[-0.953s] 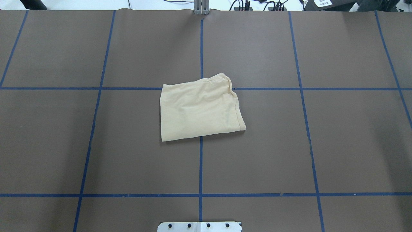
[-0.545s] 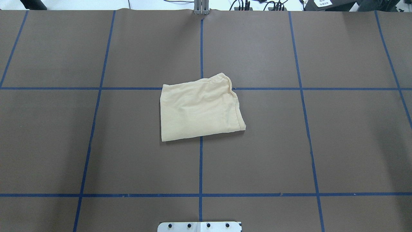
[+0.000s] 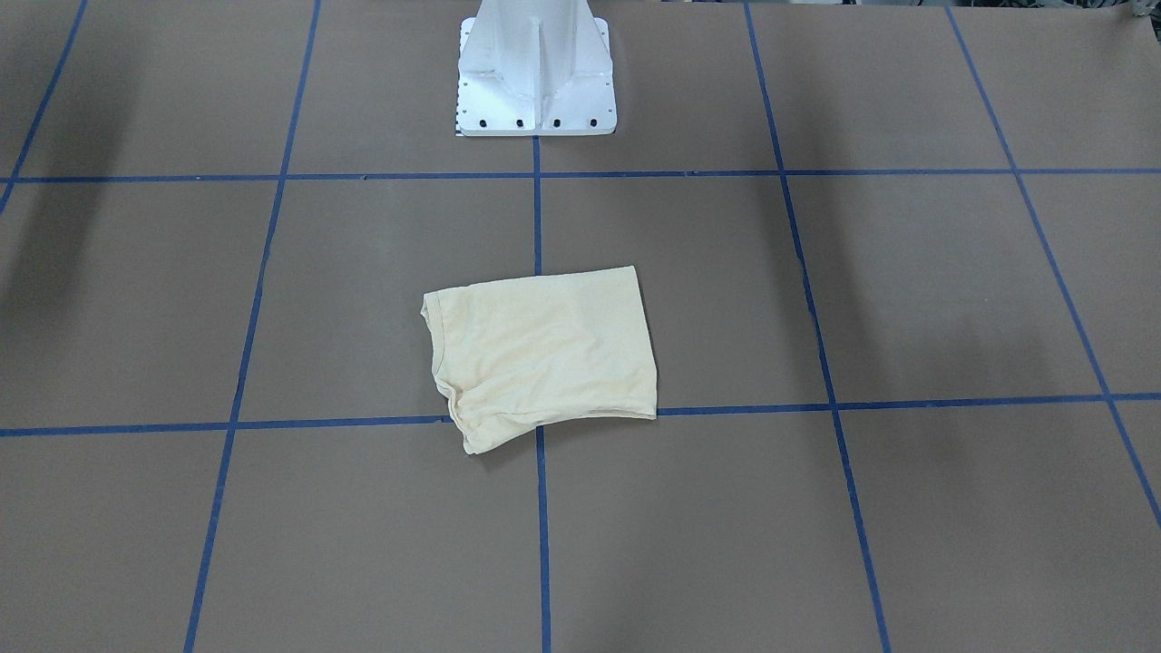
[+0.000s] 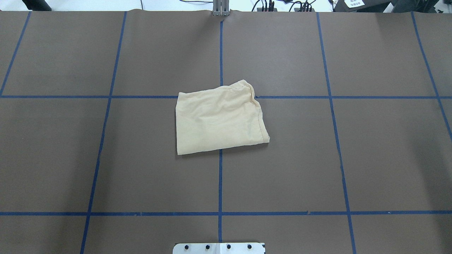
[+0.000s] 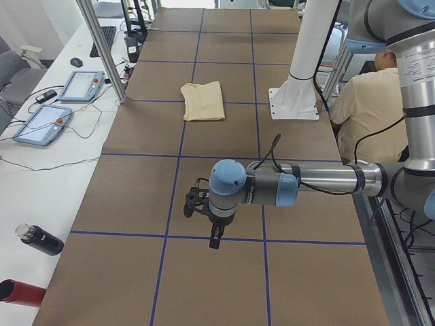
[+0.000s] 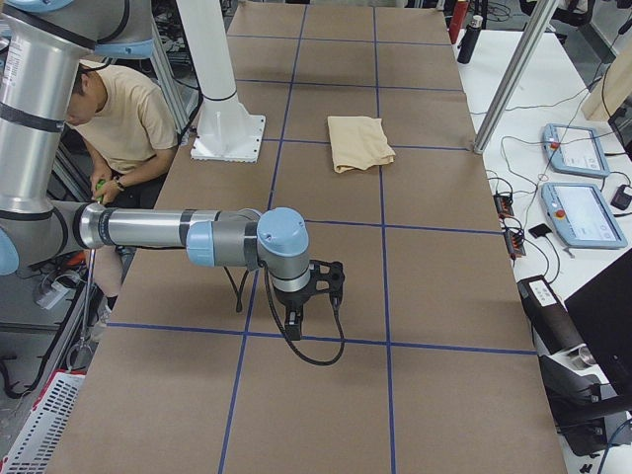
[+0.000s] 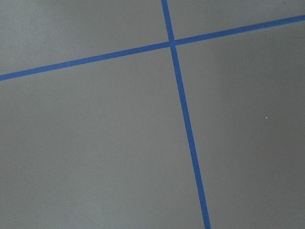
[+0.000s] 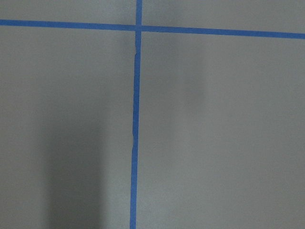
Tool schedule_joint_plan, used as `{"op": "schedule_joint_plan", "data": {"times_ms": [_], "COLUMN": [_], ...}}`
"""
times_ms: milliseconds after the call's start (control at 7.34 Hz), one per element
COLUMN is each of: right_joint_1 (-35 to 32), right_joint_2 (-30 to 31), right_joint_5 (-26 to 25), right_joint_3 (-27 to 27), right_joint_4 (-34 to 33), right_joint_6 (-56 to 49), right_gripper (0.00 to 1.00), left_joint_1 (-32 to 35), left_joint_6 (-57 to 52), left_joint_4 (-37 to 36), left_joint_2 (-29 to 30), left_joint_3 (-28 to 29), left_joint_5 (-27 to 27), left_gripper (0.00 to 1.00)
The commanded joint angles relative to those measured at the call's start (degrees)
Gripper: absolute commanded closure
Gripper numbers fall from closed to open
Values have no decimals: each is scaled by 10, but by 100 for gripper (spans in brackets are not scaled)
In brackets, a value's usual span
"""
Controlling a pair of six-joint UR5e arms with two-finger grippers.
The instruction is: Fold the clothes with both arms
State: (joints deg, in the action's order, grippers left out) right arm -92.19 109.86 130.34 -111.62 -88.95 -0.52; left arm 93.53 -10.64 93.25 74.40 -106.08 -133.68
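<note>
left gripper (image 5: 213,239) and right gripper (image 6: 293,318) point down over opposite ends of the table (image 4: 335,169); how wide either stands, cannot tell. folded shirt (image 4: 219,120) lies flat mid-table, well apart from both.

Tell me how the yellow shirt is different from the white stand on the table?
The shirt is pale yellow; the stand is white. The shirt lies flat and folded, with soft wrinkles; the stand rises upright and looks hard, with a row of dark dots along its foot. The shirt sits in the middle of the table, over a crossing of blue lines; the stand is at the robot's edge. Both rest on the brown table.
</note>
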Motion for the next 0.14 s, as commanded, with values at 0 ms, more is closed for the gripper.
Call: {"op": "schedule_joint_plan", "data": {"times_ms": [0], "right_joint_1": [0], "right_joint_2": [0], "right_joint_5": [0], "right_joint_3": [0], "right_joint_4": [0], "right_joint_6": [0], "right_gripper": [0], "left_joint_1": [0], "left_joint_6": [0], "left_joint_4": [0], "left_joint_2": [0], "left_joint_3": [0], "left_joint_5": [0], "left_gripper": [0]}}
